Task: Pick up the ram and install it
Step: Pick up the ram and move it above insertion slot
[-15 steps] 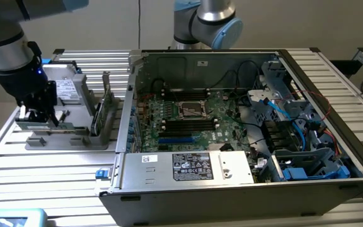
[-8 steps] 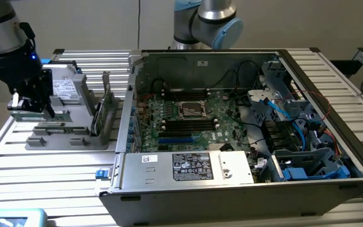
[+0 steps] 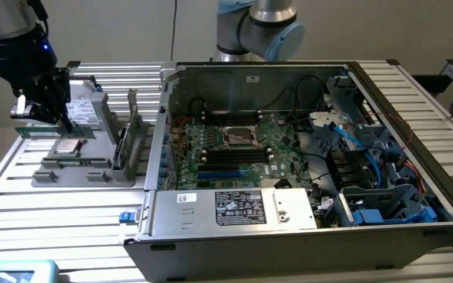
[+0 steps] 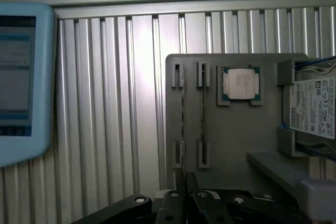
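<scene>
The claw (image 3: 65, 127) hangs over the far part of a grey holder (image 3: 69, 178) at the exterior view's left, on the ribbed metal table (image 3: 53, 218). It is pinching the ram (image 3: 38, 131), which lies level and sideways in its grip, raised above the holder and clear of it. Under the ram a CPU (image 3: 65, 147) rests in its recess, and a drive (image 3: 81, 111) sits farther back. Two upright cards (image 3: 134, 127) stand on the holder's side nearest the case (image 3: 210, 247).

The case is open on top, well apart from the ram toward the exterior view's right. Its motherboard (image 3: 250, 159) lies flat inside, with long black and blue slots by the central socket. A pale blue tablet (image 3: 6, 272) lies at the near left corner.

In the wrist view the claw (image 4: 186, 179) has its fingers (image 4: 180, 181) pressed close together. A thin green edge (image 4: 182, 119) runs away from them in line with one of the holder's two slots. That edge is the gripped ram, not a stick seated in the slot. The CPU (image 4: 241, 84) sits just beside the slots, the drive (image 4: 314, 108) past it, and the tablet (image 4: 21, 77) on the opposite side.
</scene>
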`<state>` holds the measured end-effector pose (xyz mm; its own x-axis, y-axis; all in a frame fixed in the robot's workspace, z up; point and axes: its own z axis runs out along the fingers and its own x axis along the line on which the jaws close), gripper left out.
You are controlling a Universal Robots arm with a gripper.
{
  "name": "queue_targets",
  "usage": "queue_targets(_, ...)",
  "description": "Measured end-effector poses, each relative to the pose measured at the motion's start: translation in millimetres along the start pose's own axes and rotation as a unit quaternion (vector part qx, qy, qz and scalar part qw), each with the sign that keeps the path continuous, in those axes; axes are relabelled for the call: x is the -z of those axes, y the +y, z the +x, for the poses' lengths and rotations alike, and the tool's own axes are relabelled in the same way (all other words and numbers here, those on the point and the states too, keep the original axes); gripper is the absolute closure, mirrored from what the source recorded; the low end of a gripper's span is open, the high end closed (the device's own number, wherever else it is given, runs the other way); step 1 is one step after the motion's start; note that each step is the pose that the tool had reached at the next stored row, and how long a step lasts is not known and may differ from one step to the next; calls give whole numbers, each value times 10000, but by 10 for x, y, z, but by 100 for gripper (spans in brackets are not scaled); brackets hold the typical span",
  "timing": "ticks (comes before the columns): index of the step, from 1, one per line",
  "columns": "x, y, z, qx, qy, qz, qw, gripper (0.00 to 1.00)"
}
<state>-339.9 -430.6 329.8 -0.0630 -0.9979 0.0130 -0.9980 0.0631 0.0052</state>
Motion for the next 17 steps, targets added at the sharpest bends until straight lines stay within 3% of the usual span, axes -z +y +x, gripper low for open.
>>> queue_targets(10, 456, -422, -20, 0, -7, -3, 10000, 88)
queue_targets(17, 651, -738, -38, 0, -7, -7, 10000, 88)
